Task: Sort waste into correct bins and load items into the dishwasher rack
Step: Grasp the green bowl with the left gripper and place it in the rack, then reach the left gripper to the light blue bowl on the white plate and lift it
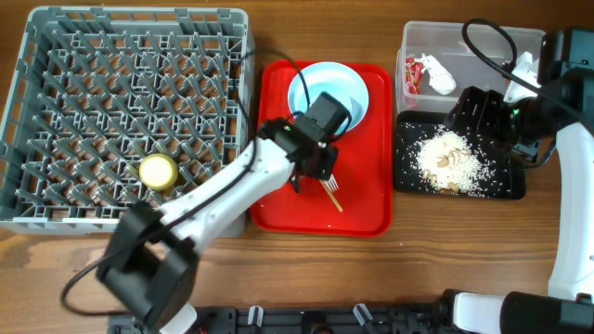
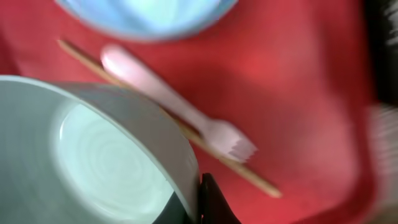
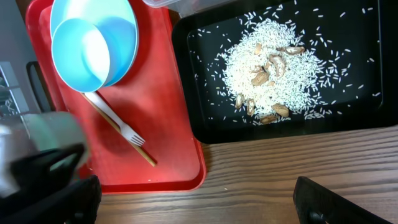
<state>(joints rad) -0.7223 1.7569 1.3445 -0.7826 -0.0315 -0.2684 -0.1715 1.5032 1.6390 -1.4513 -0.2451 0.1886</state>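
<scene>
Left pincer [image 1: 314,165] seemingly clamps bowl [image 2: 112,155] by its rim, clear of fork [image 2: 180,112] beneath, likely rack-bound [image 1: 19,121]; right pincer [image 3: 199,204] gapes wide, empty.

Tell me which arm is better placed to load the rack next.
Left. The left gripper holds the pale bowl over the red tray, beside the rack; the right gripper hangs over the black tray.

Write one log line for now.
left fingers: gripping pale bowl over red tray; right fingers: open by black tray; yellow cup: racked
</scene>
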